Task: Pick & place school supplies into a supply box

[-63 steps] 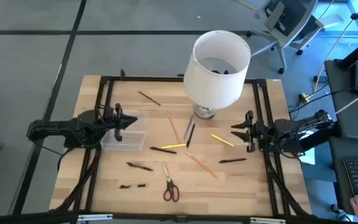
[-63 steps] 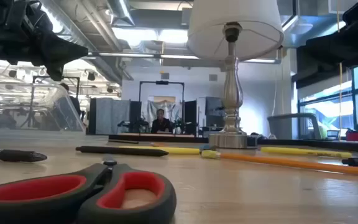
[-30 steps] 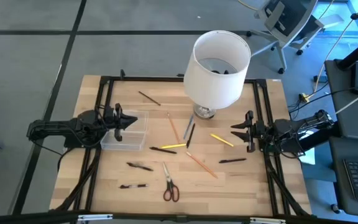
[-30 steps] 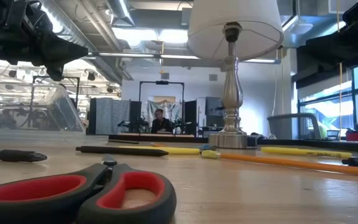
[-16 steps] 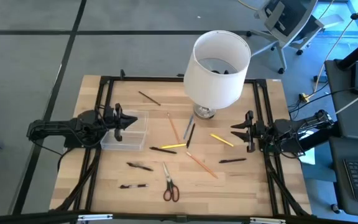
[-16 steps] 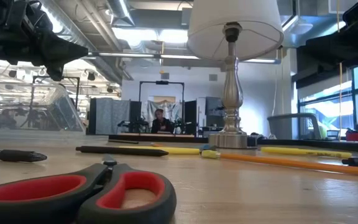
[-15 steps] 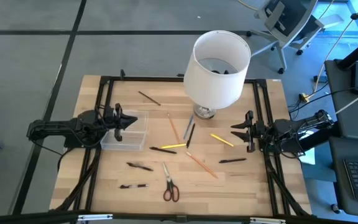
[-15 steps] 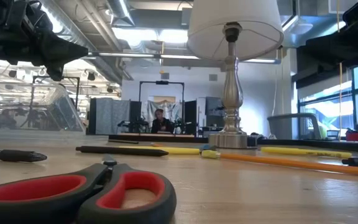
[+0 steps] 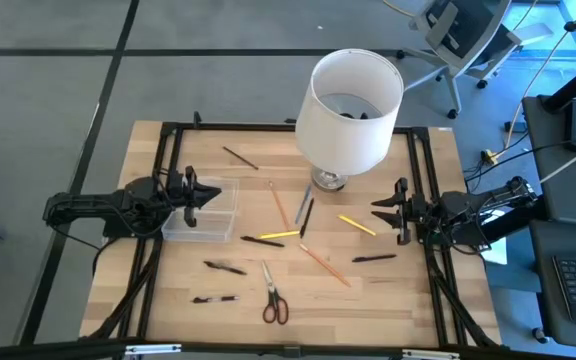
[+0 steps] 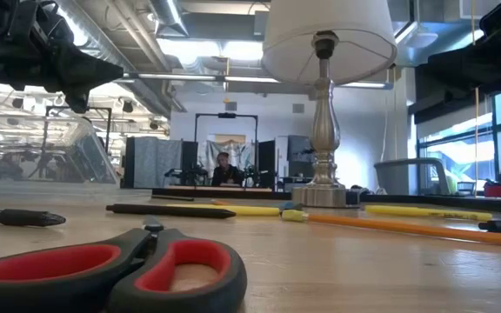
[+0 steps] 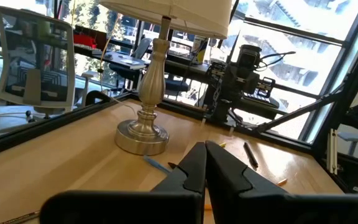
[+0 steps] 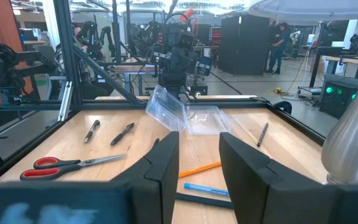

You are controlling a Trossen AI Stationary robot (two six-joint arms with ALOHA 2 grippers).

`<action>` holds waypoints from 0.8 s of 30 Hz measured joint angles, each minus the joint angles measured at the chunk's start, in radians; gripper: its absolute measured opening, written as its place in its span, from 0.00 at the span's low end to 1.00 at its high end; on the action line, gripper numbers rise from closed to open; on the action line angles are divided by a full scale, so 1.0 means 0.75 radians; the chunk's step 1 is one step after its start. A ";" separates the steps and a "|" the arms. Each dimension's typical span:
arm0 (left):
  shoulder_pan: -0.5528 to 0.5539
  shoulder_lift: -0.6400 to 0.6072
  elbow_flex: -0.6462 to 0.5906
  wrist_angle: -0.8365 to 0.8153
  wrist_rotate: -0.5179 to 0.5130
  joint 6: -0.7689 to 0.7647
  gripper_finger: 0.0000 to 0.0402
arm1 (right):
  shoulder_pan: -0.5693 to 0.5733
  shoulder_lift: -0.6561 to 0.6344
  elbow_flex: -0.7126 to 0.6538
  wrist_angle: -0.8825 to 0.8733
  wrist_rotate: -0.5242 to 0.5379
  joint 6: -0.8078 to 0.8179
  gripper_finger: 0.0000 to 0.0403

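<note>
Clear box (image 9: 201, 212) sits on the bench (image 9: 408, 305), nothing visible inside. Left hand (image 9: 196, 196) hangs over it, pressed together. Right hand (image 9: 393, 211) spread, holding nothing. Pencils (image 9: 278, 235) and scissors (image 9: 272, 298) lie scattered mid-bench.

- Lamp (image 9: 348, 110): stands at the far middle of the surface (image 9: 388, 300); its wide shade overhangs the pens near its base and blocks any straight descent there.
- Supply box (image 9: 204, 212): left side, with the left claw (image 9: 208, 194) hanging over its left part; the rest is open from above.
- Scissors (image 9: 273, 298), pencils and pens: scattered across the middle, with bare wood between them.
- Right claw (image 9: 386, 211): right edge, with a yellow pencil just before it.
- Near right corner: bare.
</note>
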 joint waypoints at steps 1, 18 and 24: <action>0.000 -0.001 0.000 0.000 0.000 0.000 0.01 | 0.000 0.000 0.000 0.000 0.000 0.000 0.30; 0.000 0.000 0.000 0.000 0.000 0.000 0.01 | -0.001 0.000 0.000 0.002 0.000 0.008 0.30; 0.000 0.000 0.000 0.000 -0.001 0.000 0.01 | -0.001 0.000 0.000 0.001 0.001 0.047 0.30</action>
